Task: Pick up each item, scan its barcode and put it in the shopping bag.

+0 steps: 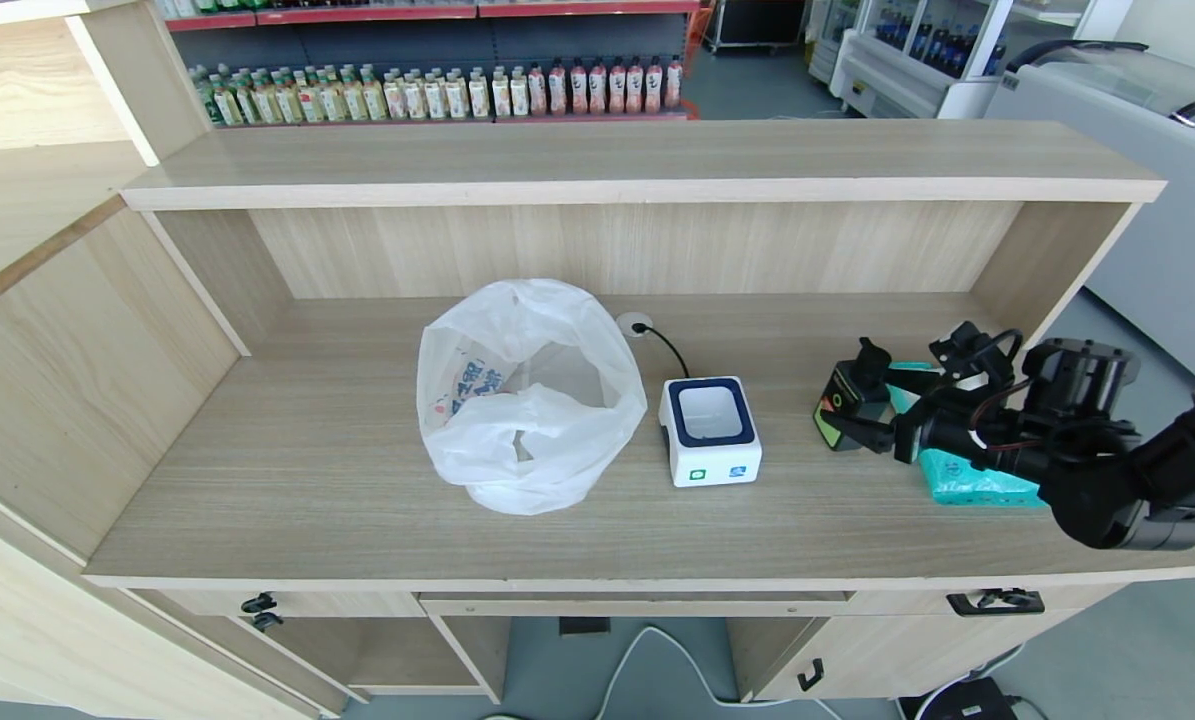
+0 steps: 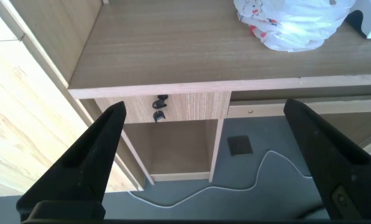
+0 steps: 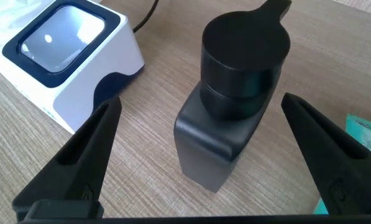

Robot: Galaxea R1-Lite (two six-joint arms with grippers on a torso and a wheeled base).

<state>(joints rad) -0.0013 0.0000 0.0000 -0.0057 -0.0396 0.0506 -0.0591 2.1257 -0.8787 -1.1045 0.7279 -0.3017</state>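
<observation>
on counter (image 1: 307,480): one bag (image 1: 527,400), one scanner (image 1: 709,430)

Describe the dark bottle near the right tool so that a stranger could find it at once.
On the wooden counter, look right of the white scanner. The dark bottle sits between the open fingers of the right tool, beside a teal pack. It alone is black, with a round black cap.

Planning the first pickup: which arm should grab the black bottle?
Right. Its open gripper straddles the bottle beside the scanner; the left gripper hangs open, high over the counter's front edge, short of the bag.
</observation>
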